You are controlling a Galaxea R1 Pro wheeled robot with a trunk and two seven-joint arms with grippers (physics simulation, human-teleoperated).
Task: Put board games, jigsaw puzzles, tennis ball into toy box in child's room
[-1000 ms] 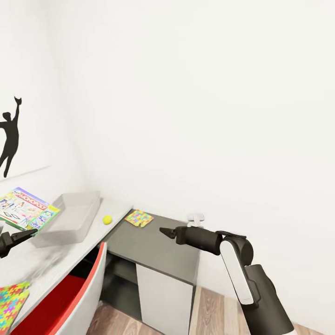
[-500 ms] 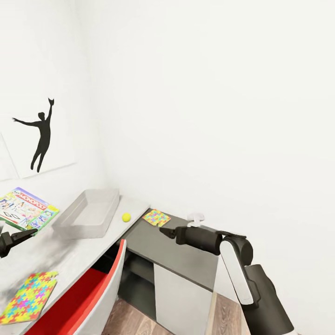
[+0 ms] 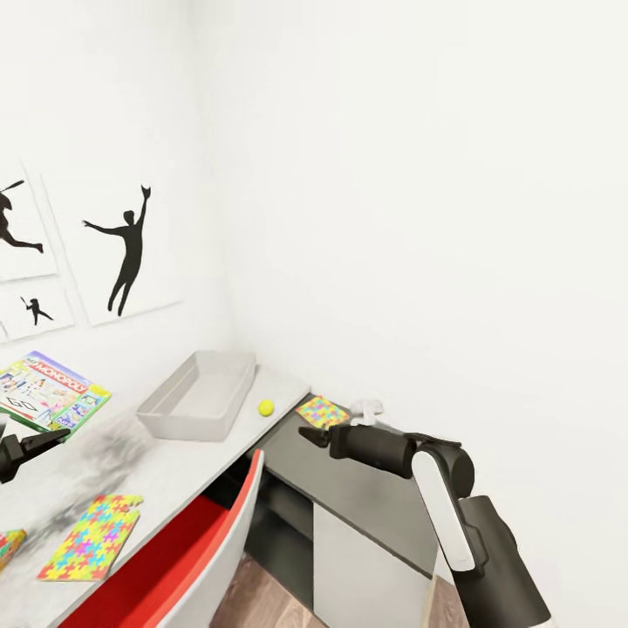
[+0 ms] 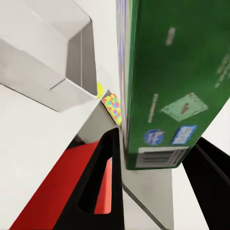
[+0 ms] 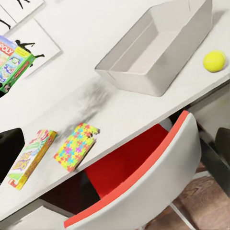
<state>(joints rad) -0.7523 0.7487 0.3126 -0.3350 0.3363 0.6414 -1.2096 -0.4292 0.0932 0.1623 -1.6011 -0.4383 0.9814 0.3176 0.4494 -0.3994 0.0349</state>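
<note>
Left pincer (image 4: pixel 153 158) clamps an upright board game (image 3: pixel 51 392) near the toy box (image 3: pixel 201 397); tilted carelessly, it could snag the rim. Right pincer (image 3: pixel 307 433): grip unclear.

1. Board games: two can be counted. One green-edged board game (image 3: pixel 48 391) is up at the left; a second board game (image 5: pixel 29 159) lies flat on the bench (image 3: pixel 174 462).
2. Jigsaw puzzles: two. One jigsaw puzzle (image 3: pixel 92 537) is on the pale bench, the other jigsaw puzzle (image 3: pixel 321 410) on the dark cabinet (image 3: pixel 366 515).
3. Tennis ball (image 3: pixel 266 407): one.
4. Toy box (image 3: pixel 202 395): one.
5. Red chair (image 3: pixel 183 558): one.
6. Silhouette posters (image 3: pixel 122 253): three can be counted on the wall.
</note>
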